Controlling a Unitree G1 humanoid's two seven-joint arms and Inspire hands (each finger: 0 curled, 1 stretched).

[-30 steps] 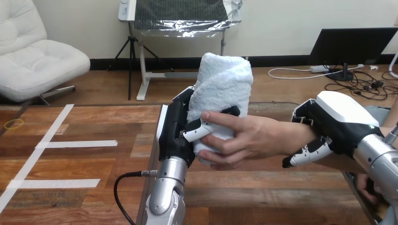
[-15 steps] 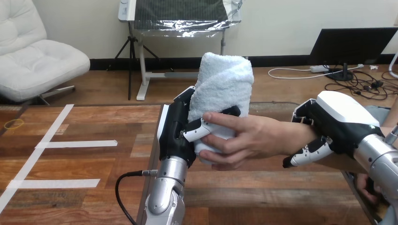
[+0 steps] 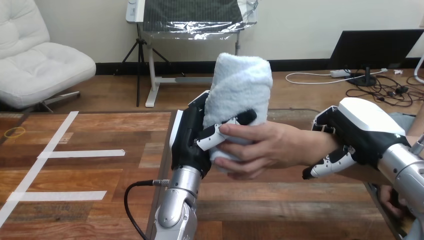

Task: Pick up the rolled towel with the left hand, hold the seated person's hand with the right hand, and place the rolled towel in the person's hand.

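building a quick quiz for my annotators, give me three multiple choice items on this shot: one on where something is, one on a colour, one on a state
1. Where is the rolled towel?
A. upright, gripped by the left hand and the person's hand
B. lying loose on its side
C. draped over a forearm

2. What colour is the rolled towel?
A. red
B. pale bluish white
C. dark green

3. What is the right hand doing?
A. lying flat and open
B. curled shut on nothing
C. curled round the person's wrist

Answers:
1 A, fingers of both wrap the standing roll.
2 B, its surface is pale all over.
3 C, its fingers hook under the wrist with its shell above.
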